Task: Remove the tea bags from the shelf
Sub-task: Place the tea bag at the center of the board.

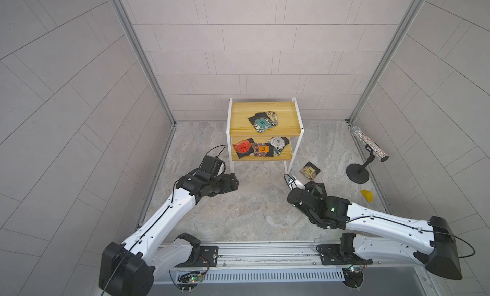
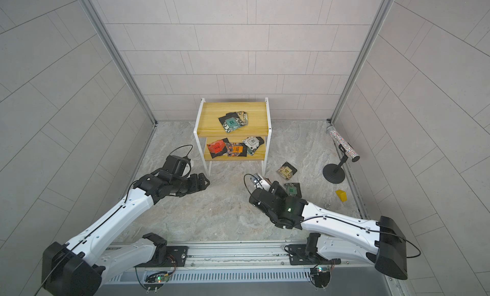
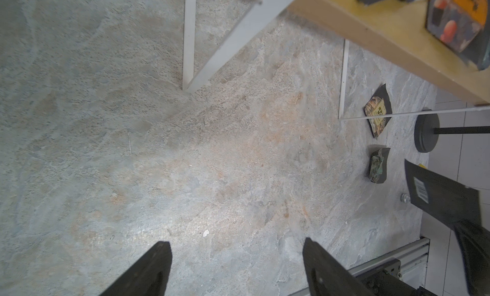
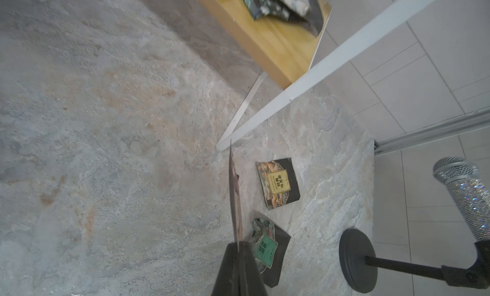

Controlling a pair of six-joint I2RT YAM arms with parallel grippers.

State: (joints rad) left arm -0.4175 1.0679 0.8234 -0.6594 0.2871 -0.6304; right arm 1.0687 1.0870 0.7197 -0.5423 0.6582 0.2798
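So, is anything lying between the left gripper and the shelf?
Nothing: that stretch of tabletop is bare. Both top views show the open left gripper short of the shelf, and the left wrist view shows only stone-look surface before its legs.

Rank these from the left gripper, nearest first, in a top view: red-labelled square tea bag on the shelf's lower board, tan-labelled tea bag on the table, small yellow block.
From the left gripper:
1. Red-labelled tea bag, on the yellow wooden shelf's lower board, ahead.
2. Tan-labelled tea bag, on the table by the shelf's right leg.
3. Small yellow block, far right on the table.
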